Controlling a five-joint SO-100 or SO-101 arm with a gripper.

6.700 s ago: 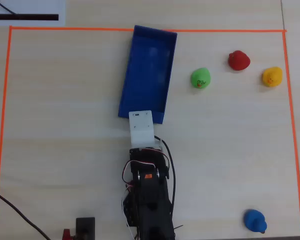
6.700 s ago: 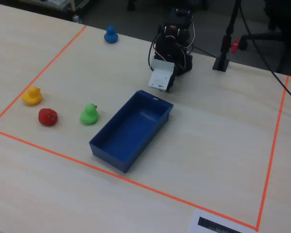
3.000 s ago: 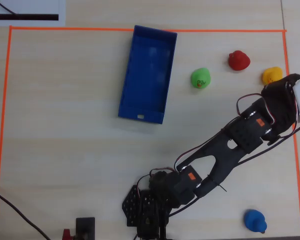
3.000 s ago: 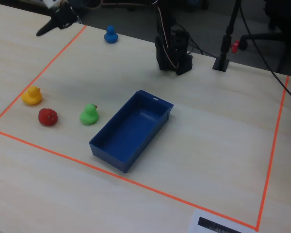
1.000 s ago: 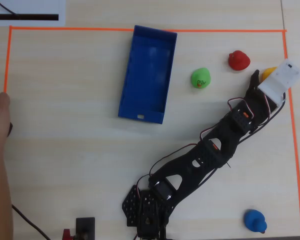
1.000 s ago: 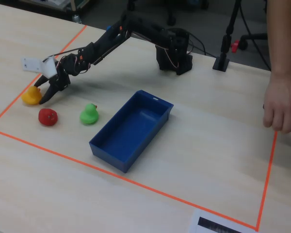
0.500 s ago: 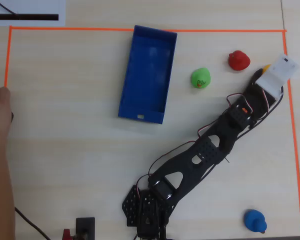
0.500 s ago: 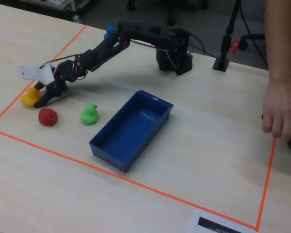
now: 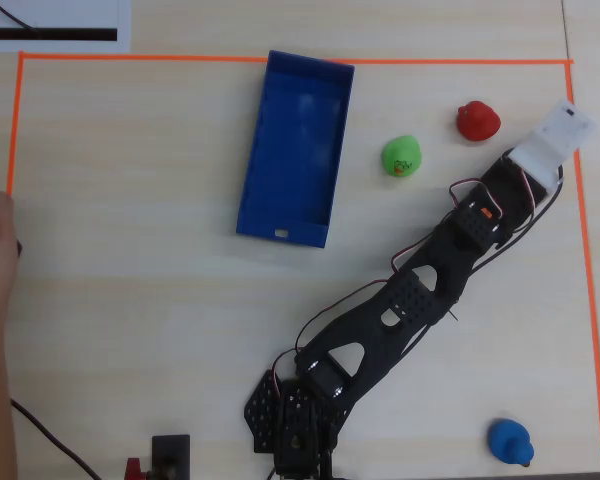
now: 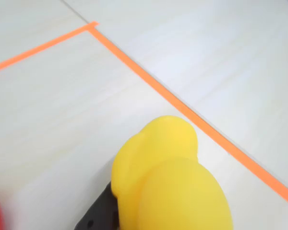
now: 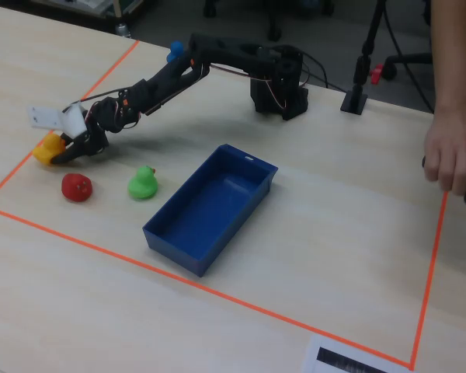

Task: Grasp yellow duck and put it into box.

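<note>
The table (image 11: 326,233) carried the orange tape border (image 11: 217,293), and in the fixed view the black arm (image 11: 179,74) reached far out to the left while the blue box (image 11: 210,210) sat empty near the middle. At the arm's tip the gripper (image 11: 56,151) pinched the yellow duck (image 11: 46,146) at the left tape line, filling the lower middle of the wrist view (image 10: 168,182). The green duck (image 11: 143,183) and red duck (image 11: 77,187) lay just right of it, the blue duck (image 9: 510,441) well apart.
</note>
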